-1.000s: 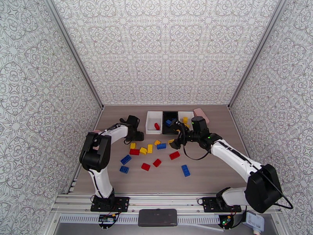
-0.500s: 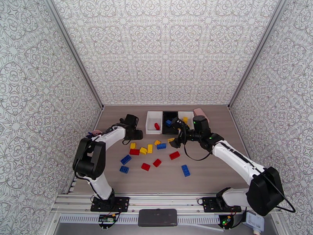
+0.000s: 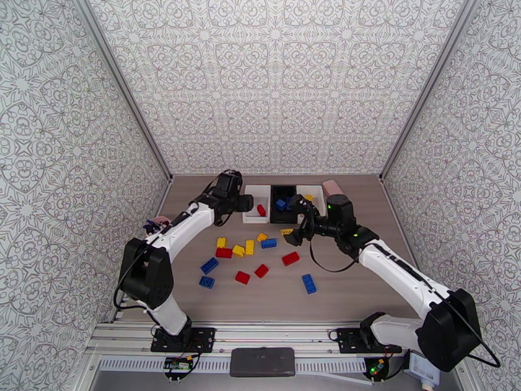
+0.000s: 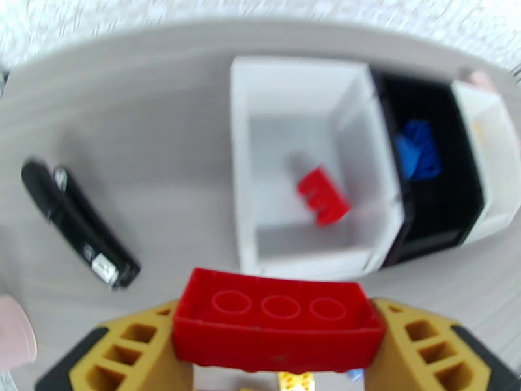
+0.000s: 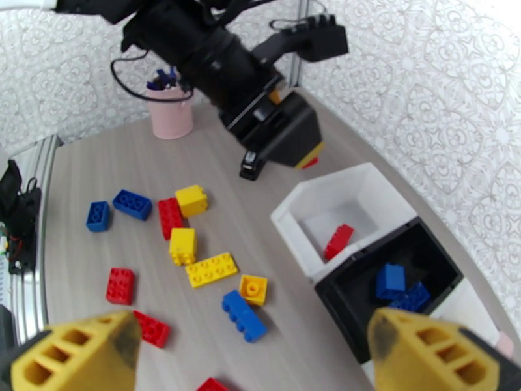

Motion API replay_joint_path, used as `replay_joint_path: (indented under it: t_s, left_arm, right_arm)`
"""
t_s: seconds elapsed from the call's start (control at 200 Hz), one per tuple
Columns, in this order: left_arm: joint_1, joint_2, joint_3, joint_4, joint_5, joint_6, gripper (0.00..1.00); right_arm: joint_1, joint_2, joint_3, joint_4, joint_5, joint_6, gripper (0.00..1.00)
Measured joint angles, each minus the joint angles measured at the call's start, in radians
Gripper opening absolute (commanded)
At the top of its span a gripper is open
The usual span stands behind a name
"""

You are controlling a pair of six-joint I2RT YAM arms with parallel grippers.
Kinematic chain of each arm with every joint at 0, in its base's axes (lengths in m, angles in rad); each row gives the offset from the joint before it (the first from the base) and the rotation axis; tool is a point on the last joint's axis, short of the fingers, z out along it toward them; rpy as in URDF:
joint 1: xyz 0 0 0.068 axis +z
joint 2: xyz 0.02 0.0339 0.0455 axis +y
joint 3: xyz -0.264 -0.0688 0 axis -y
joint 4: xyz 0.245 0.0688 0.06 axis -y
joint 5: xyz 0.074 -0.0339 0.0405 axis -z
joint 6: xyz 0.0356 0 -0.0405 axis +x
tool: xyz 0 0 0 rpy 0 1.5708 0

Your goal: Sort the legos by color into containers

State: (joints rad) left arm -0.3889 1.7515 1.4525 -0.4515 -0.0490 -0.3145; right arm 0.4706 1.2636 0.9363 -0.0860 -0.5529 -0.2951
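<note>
Barely begun: the three trays [image 3: 282, 188] at upper centre hold a few bricks, while about a dozen bricks [image 3: 249, 247] lie mid-desk [image 3: 352, 281]. The left hand [image 4: 277, 350] clamps a red brick [image 4: 277, 317] just left of the left white tray [image 4: 239, 177]. The right hand [image 5: 254, 360] gapes wide, empty.

The far middle of the table [image 3: 260, 301] is taken up by a left white tray [image 4: 242, 190], a black tray [image 5: 342, 298] and a right white tray [image 4: 487, 190], touching in 1 row. The space just beside the left white tray is blocked by the left gripper [image 4: 279, 360], clamped on a red brick [image 4: 277, 317]. The right gripper [image 5: 254, 347], spread wide, is hung before the black tray. The middle is cluttered by loose bricks [image 3: 249, 247] with narrow gaps. A black bar [image 4: 78, 226] and pink cup [image 5: 170, 115] are placed at the left. The near strip is left bare.
</note>
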Motion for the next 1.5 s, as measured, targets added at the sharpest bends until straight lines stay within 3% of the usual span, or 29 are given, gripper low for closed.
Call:
replay_joint_path:
  t_s: [0.39,0.825,1.22,1.501]
  left_arm:
    - [-0.008,0.3,0.311,0.013,0.011,0.001,0.64]
    - [0.005,0.526,0.54,-0.039,0.057,-0.003,0.64]
    - [0.008,0.547,0.562,-0.087,0.064,-0.009,0.67]
    - [0.008,0.547,0.561,-0.092,0.066,-0.018,0.84]
  right_arm:
    - [0.0,-0.002,-0.017,0.033,0.069,0.01,0.97]
    - [0.0,0.021,-0.017,0.03,0.083,0.008,0.97]
    - [0.0,0.009,-0.017,0.043,0.212,0.026,0.97]
    - [0.0,-0.014,-0.017,0.063,0.234,0.037,0.97]
